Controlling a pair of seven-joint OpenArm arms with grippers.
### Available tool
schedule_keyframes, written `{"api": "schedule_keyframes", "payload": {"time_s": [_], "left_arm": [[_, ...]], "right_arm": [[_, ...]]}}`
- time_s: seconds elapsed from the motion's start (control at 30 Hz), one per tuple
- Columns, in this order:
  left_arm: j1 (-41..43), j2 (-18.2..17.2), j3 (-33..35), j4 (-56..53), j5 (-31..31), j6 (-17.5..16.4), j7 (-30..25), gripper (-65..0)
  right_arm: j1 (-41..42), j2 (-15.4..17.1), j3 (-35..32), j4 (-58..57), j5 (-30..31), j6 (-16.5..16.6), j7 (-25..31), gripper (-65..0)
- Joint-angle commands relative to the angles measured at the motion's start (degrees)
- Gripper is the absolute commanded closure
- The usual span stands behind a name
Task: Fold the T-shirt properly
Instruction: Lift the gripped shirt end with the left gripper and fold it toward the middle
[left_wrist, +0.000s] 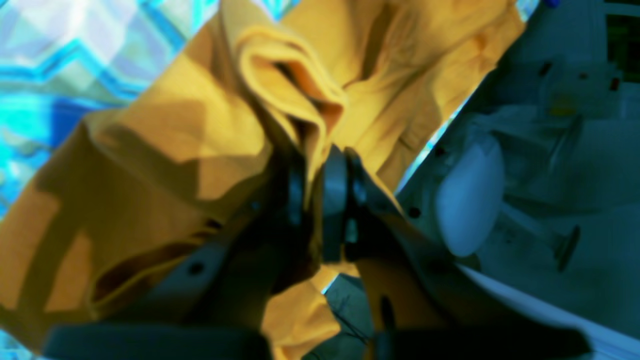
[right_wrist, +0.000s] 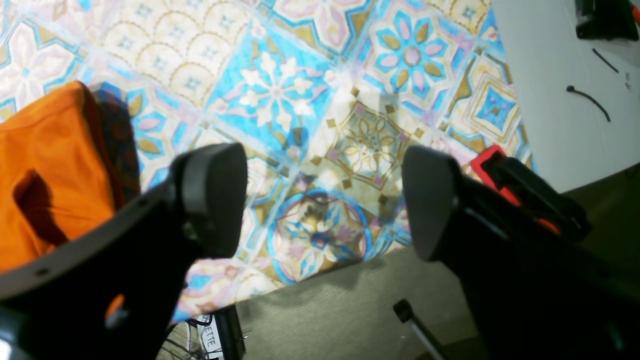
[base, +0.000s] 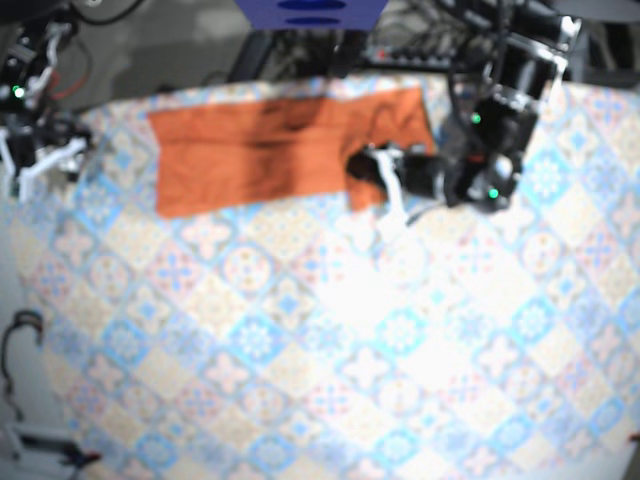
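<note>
Now, far left of the base view: my right tool (right_wrist: 322, 200) hangs over the worktop (base: 330, 350) edge, jaws spread wide, nothing between them. Only patterned cloth shows in the gap. The shirt's near end sits off to one side in the right wrist view, not touching the tool.

Centre-left to centre: the T-shirt (base: 250, 150) lies along the far side of the worktop as a long orange band, fairly flat over most of its length. I judge it has had at least one lengthwise fold; sleeves are not visible, and blur hides the detail.

Right of the band: my left tool (left_wrist: 315, 190) is clamped on a bunched ridge of fabric at the shirt's right end, cloth pinched between the jaws and lifted into loose folds.

Progress, my estimate: roughly midway. The crosswise folds are left to do, plus smoothing that bunched end.
</note>
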Motion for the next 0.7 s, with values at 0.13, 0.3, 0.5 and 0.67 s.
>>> {"api": "schedule_keyframes", "payload": {"time_s": [0.13, 0.3, 0.5, 0.67], "left_arm": [[-0.88, 0.2, 3.07, 1.0, -1.26, -0.39, -0.35, 0.0], [-0.88, 0.64, 4.92, 1.0, -1.35, -0.39, -0.53, 0.0], [-0.97, 2.04, 4.92, 1.0, -1.35, -0.39, -0.62, 0.0], [-1.67, 3.54, 4.92, 1.0, -1.35, -0.39, -0.62, 0.0]], "right_arm": [[-0.66, 0.87, 0.39, 1.16, 0.29, -0.04, 1.49, -46.5], [-0.66, 0.87, 0.39, 1.16, 0.29, -0.04, 1.49, -46.5], [-1.02, 0.87, 0.39, 1.16, 0.29, -0.04, 1.49, -46.5], [-1.02, -0.45, 0.48, 1.25, 0.2, -0.04, 1.49, -46.5]]}}
